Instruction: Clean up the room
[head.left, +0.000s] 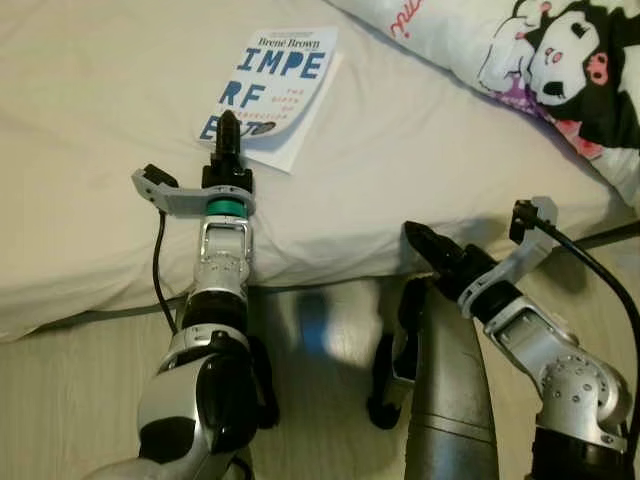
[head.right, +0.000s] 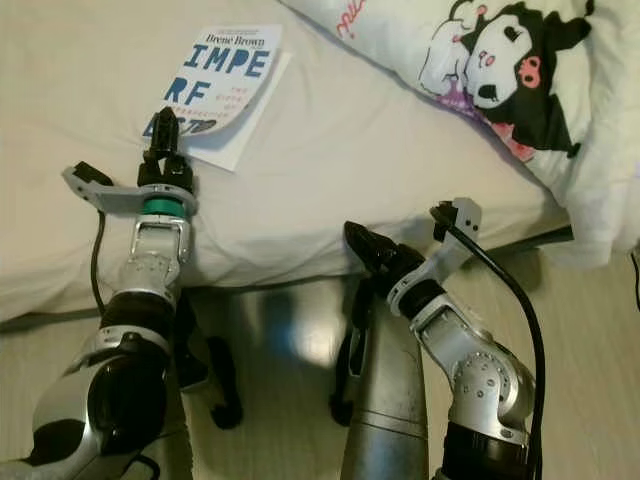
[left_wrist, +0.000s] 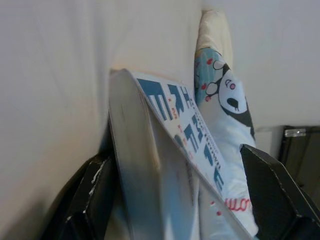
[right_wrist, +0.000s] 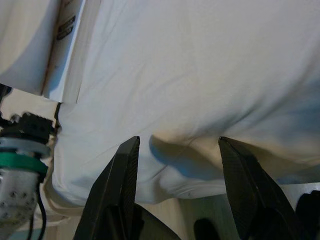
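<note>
Book lies on the white bed near its front edge — left gripper fingers apart around its near corner (not closed yet). Right gripper hangs open at the bed's edge, beside the cartoon-print pillow.

A bed with a cream sheet carries a white paperback book with blue lettering, lying near the bed's front edge. A cartoon-printed pillow rests toward its far right corner. Pale wooden floor runs below the edge.
</note>
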